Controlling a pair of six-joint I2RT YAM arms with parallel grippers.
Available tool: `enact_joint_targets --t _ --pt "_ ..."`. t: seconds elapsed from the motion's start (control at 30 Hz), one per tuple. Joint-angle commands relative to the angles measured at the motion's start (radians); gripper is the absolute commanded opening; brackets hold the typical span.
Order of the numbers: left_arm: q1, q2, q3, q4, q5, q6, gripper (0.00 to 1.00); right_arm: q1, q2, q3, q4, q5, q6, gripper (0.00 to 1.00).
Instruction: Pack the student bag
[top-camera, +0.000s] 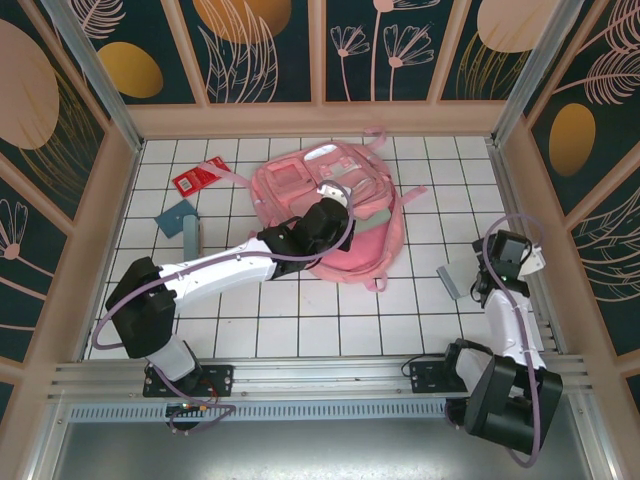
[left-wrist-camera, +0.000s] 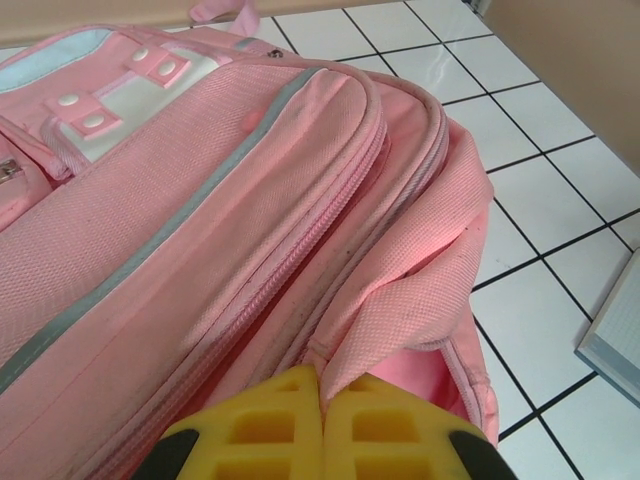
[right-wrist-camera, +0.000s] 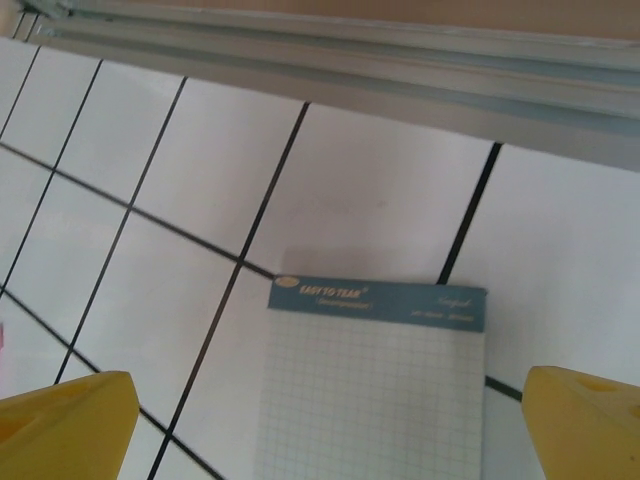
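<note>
Our left claw (left-wrist-camera: 322, 405) is clamped on a fold of the bag (left-wrist-camera: 200, 230) right at its tips; our right claw (right-wrist-camera: 325, 415) hangs spread wide, a notepad (right-wrist-camera: 375, 350) beneath it.

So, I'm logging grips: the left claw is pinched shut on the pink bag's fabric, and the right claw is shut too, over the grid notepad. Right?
Not quite: the right claw is wide open over the grid notepad, as the right wrist view shows. The left claw is indeed pinched shut on fabric of the student bag.
</note>
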Motion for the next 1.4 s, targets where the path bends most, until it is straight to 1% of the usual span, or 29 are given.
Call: enact_joint_targets --t 0.0,0.13,0.2,0.23,0.27,0.33,0.43,0.53,0.63,0.73,0.87,0.97,1.17,1.27,1.37 --pt "0.011 -0.057 -0.015 0.047 -0.003 0.003 0.00 -0.044 0.020 -0.028 -0.020 -0.002 0.018 0.99" --pt "0.011 -0.079 -0.042 0.073 0.019 0.014 0.00 -0.097 0.081 -0.029 0.024 -0.074 -0.009 0.99" --pt "0.011 -0.086 -0.051 0.077 0.024 0.018 0.00 -0.101 0.124 -0.026 0.071 -0.160 -0.044 0.99" --pt "0.011 -0.090 -0.058 0.082 0.022 0.018 0.00 -0.101 0.147 -0.022 0.087 -0.184 -0.048 0.99" --pt "0.010 -0.093 -0.065 0.086 0.023 0.018 0.00 -0.101 0.166 -0.019 0.095 -0.184 -0.053 0.99" --pt "0.011 -0.100 -0.076 0.096 0.027 0.020 0.00 -0.099 0.194 -0.008 0.115 -0.244 -0.077 0.99" --pt "0.010 -0.108 -0.087 0.106 0.034 0.018 0.00 -0.092 0.220 -0.005 0.144 -0.284 -0.089 0.99" --pt "0.011 -0.110 -0.093 0.113 0.041 0.015 0.00 -0.062 0.268 0.020 0.154 -0.302 -0.115 0.99" --pt "0.011 -0.112 -0.097 0.121 0.046 0.013 0.00 0.008 0.329 0.060 0.158 -0.313 -0.151 0.99" --pt "0.011 -0.116 -0.101 0.124 0.053 0.009 0.00 0.094 0.377 0.104 0.156 -0.303 -0.184 0.99" --pt "0.010 -0.125 -0.107 0.123 0.053 0.009 0.00 0.192 0.431 0.171 0.107 -0.223 -0.217 0.99" --pt "0.012 -0.130 -0.112 0.125 0.051 0.010 0.00 0.234 0.464 0.212 0.082 -0.193 -0.242 0.99" --pt "0.011 -0.140 -0.118 0.121 0.044 0.014 0.00 0.349 0.563 0.275 0.003 -0.048 -0.276 0.99" --pt "0.011 -0.145 -0.120 0.116 0.039 0.020 0.00 0.389 0.565 0.270 -0.022 0.004 -0.271 0.99" --pt "0.012 -0.148 -0.124 0.119 0.037 0.019 0.00 0.399 0.554 0.256 -0.049 0.024 -0.258 0.99"
